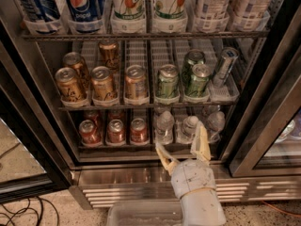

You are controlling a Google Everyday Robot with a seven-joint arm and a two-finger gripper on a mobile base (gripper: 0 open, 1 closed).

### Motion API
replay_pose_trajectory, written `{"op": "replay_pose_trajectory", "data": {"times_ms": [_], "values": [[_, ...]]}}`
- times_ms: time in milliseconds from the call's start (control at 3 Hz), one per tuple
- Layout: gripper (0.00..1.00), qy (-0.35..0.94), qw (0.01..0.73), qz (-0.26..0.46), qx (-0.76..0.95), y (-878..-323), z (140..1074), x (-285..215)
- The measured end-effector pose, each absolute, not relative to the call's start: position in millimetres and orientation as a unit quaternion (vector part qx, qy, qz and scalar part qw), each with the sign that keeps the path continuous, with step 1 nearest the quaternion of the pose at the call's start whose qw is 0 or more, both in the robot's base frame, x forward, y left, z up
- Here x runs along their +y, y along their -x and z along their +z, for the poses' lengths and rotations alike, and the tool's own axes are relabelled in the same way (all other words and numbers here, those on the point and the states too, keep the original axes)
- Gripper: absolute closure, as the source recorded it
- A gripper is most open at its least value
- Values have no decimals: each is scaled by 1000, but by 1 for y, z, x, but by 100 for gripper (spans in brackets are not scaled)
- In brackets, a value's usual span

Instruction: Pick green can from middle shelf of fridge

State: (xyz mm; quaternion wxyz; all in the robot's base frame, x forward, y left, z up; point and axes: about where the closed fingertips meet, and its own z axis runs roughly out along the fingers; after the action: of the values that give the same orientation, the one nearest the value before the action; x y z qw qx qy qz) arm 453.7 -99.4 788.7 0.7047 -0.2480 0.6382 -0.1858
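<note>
Gripper: the gripper (179,135) is low down in front of the fridge (117,175), at the level of the bottom shelf, on a white arm that comes up from the bottom edge.
Fingers: its 2 tan fingers (202,142) stand wide apart and point up. They hold nothing.
Green can: the green can (167,82) stands up straight at the front of the middle shelf (113,107), above the gripper and a bit to its left. Nothing touches it.
More green cans: 2 more green cans (199,79) stand in the next lane, above the gripper and a bit to its right, one behind the other.
Gold-brown cans: 5 gold-brown cans (103,83) stand on the same shelf, up and far left of the gripper.
Silver-blue can: a slim silver-blue can (225,66) leans over, up and right of the gripper.
Water bottles: 3 water bottles (164,126) stand just behind the gripper.
Red cans: the red cans (115,131) stand left of the gripper.
Big cans: the big cans (80,4) fill the top shelf, high above the gripper.
Clear bin: a clear bin (136,214) sits below the gripper, beside the arm.
Cables: black cables (21,215) lie on the floor, far left and below.
</note>
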Motion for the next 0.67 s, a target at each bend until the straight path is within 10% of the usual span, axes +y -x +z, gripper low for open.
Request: {"op": "replay_pose_trajectory", "data": {"times_ms": [667], "values": [[50, 176, 700, -258, 643, -475, 803, -140]]}}
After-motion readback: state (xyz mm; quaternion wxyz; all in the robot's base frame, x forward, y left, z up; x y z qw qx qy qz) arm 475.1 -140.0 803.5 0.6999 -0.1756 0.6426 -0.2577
